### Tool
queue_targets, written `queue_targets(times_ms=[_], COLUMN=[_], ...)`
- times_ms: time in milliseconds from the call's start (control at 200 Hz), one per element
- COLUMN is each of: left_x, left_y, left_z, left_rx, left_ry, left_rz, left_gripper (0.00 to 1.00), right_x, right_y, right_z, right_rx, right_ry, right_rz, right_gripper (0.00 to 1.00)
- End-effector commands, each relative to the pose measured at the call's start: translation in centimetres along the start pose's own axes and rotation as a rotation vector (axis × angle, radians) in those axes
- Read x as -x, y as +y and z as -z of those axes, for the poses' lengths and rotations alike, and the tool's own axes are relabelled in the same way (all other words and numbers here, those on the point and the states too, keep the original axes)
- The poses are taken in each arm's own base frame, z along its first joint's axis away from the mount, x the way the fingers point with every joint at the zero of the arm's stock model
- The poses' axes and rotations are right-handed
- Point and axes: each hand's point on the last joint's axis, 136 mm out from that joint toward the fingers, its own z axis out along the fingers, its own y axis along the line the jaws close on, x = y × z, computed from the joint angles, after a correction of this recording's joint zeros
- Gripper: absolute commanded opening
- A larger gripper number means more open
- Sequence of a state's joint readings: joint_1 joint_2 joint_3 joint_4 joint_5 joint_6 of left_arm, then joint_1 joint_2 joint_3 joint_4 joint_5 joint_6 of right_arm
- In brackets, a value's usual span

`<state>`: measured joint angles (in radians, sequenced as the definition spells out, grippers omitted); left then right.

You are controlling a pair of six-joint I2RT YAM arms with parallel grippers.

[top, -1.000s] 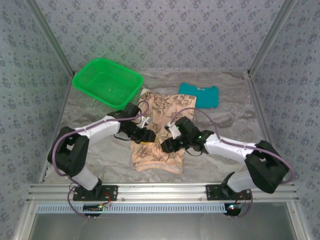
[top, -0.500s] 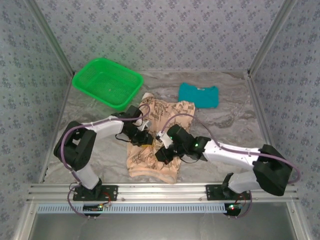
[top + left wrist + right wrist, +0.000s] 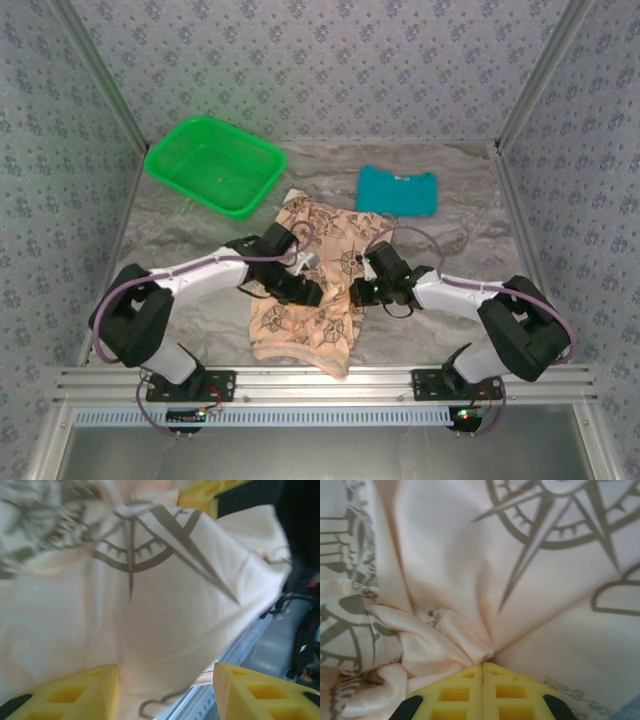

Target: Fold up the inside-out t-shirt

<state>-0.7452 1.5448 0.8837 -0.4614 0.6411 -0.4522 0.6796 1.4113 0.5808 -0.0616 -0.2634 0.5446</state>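
Inside-out t-shirt (image 3: 305, 320) lies rumpled mid-bench (image 3: 470, 240), towards the front edge.
Right pincer (image 3: 483, 666) pinches a bunched fold, jaws fully together; left pincer (image 3: 165, 675) stands parted, cloth draped between its yellow fingers (image 3: 75, 690), unclamped.

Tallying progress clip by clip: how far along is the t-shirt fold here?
Done: little; the t-shirt lies rumpled on the table, with no neat fold. In hand: the right end effector is shut on a pinch of cloth, while the left end effector is open with cloth between its fingers. Left: flattening and the folds themselves.
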Motion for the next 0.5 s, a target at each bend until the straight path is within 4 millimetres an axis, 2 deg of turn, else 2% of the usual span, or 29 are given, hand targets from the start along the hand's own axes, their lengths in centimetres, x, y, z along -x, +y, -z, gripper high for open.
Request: queue_targets(times_ms=[0,60,160,255,380,495], left_x=[1.9,2.7,3.1,2.8,1.8,0.3], left_y=[0.7,1.1,0.8,-0.6,-3.5,-5.0], left_z=[-0.8,-1.0,-1.1,0.8,4.9,6.5], left_rx=[0.071,0.081,0.063,0.038,-0.048,-0.144], left_ry=[-0.066,-0.107,-0.126,-0.147,-0.178,-0.159], left_rz=[0.038,0.064,0.075,0.019,-0.075,-0.084], left_gripper=[0.53,0.47,0.17,0.02,0.00,0.00], right_x=[0.8,0.7,0.7,0.4,0.0,0.4], right_y=[0.4,0.0,-0.7,-3.1,-6.2,-7.6], right_z=[1.2,1.7,2.5,3.2,3.8,4.1], right_rx=[0.016,0.023,0.021,-0.085,-0.155,-0.159], right_ry=[-0.076,-0.095,-0.120,-0.119,-0.101,-0.095], right_rz=[-0.023,-0.042,-0.077,-0.120,-0.249,-0.312], right_gripper=[0.00,0.00,0.00,0.00,0.00,0.01])
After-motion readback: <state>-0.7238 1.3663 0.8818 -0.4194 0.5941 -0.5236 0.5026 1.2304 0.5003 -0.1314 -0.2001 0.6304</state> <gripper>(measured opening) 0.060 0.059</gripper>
